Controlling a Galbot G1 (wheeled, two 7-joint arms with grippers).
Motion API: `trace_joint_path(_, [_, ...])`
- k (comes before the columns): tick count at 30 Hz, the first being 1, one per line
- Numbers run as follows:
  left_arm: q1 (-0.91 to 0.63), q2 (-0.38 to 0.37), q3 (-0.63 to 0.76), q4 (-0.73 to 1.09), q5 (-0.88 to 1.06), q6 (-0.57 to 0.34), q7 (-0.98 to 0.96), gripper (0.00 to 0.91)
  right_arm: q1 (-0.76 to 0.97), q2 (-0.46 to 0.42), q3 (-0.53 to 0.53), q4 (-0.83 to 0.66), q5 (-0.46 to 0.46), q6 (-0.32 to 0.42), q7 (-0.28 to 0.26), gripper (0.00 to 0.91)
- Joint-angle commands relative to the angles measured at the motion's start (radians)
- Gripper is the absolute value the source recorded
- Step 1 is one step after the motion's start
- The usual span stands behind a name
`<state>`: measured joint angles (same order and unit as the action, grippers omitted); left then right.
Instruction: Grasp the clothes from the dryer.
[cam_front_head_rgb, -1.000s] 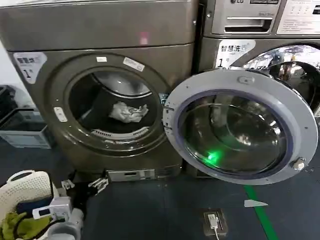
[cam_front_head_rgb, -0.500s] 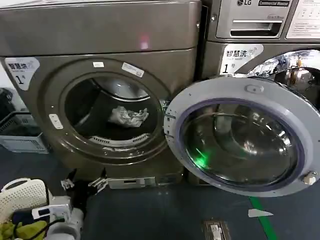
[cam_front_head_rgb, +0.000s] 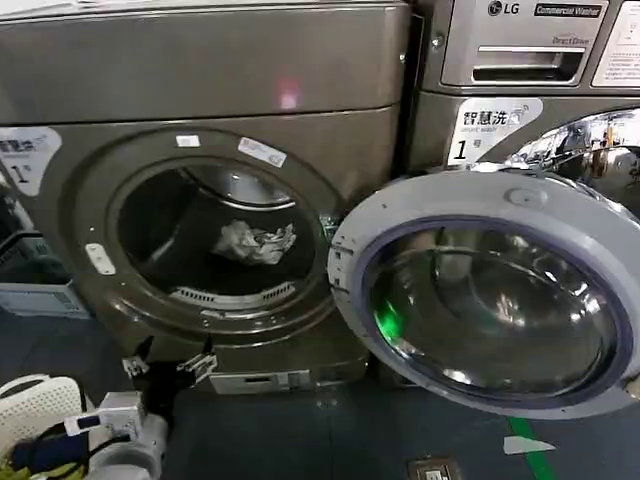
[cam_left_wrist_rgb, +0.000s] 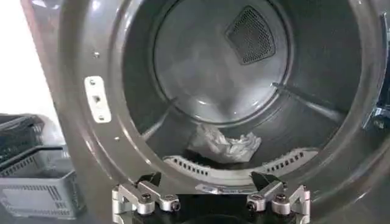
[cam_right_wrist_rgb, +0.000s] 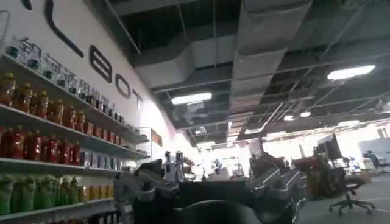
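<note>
— What's moved since a second ago?

— The dryer (cam_front_head_rgb: 200, 190) now sits larger and further to my left in the head view, and the open door (cam_front_head_rgb: 490, 300) spills past the right edge. The white basket (cam_front_head_rgb: 35, 400) at lower left has slipped further out of sight. My left claw (cam_front_head_rgb: 170, 366) holds about the same low spot in the view, now right under the porthole rim.

— State of that claw?

— Spread. In the left wrist view both fingertips (cam_left_wrist_rgb: 143, 201) stand well apart, empty, aimed into the drum.

— And the clothes?

— The clothes (cam_left_wrist_rgb: 224, 146) lie ahead of the claw and above it, between the lines of the two fingers, on the drum floor just behind the perforated lip. No contact; the porthole rim lies between the claw and the bundle. Head view agrees: bundle (cam_front_head_rgb: 256, 243) in the lower middle of the opening, up and slightly right of the claw.

— Anything beside the claw?

— Grey crates (cam_left_wrist_rgb: 36, 182) off to its left, against the wall.

— Right claw?

— Right claw (cam_right_wrist_rgb: 210, 198) points up at a ceiling and drink shelves (cam_right_wrist_rgb: 55, 146). Its fingers stand spread
</note>
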<state>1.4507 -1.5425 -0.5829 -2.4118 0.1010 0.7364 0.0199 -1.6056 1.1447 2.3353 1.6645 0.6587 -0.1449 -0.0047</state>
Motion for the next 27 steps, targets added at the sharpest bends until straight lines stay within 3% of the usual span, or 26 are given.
trace_joint_path(1, [0.006,0.0,-0.002,-0.002,0.0,0.049,0.001,0.907,0.0,0.004,-0.002,0.006,0.001,0.0,0.0,0.907])
trace_joint_path(27, [0.01,-0.005,-0.002,-0.001,-0.005,0.049,0.002,0.907,0.002,0.01,-0.007,0.008,-0.002,0.001,0.0,0.907])
